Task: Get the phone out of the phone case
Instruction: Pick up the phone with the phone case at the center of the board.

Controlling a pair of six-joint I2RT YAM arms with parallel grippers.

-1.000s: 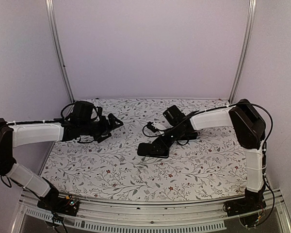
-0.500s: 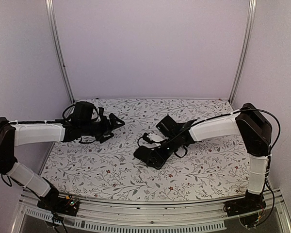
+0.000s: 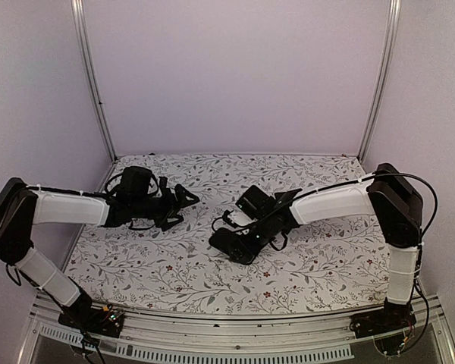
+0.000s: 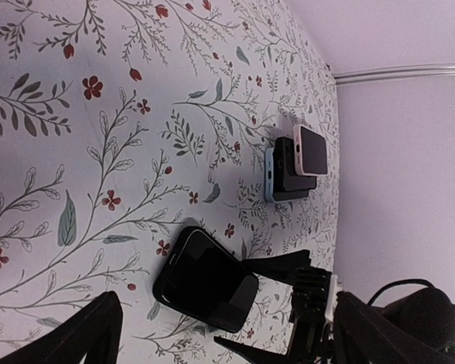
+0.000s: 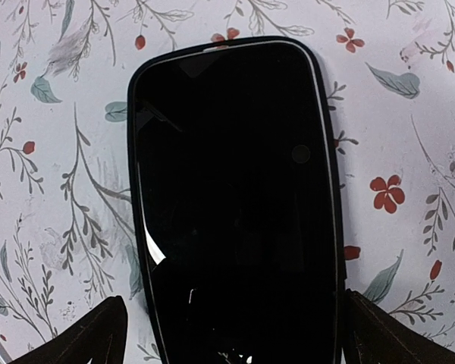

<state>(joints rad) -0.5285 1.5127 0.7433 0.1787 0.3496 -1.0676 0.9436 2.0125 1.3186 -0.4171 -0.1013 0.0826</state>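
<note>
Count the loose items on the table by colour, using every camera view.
Black: 2, the cased phone and a black slab in the stack by the wall
Pink: 1, pink phone-like piece in that stack
Blue: 1, blue piece in that stack
Total: 4

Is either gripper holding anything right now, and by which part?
Nothing is held. The right gripper straddles one end of the cased phone with open fingers; the left gripper is open and empty.

A dark-screened phone in its black phone case lies flat on the floral table, flanked by two spread fingers.
</note>
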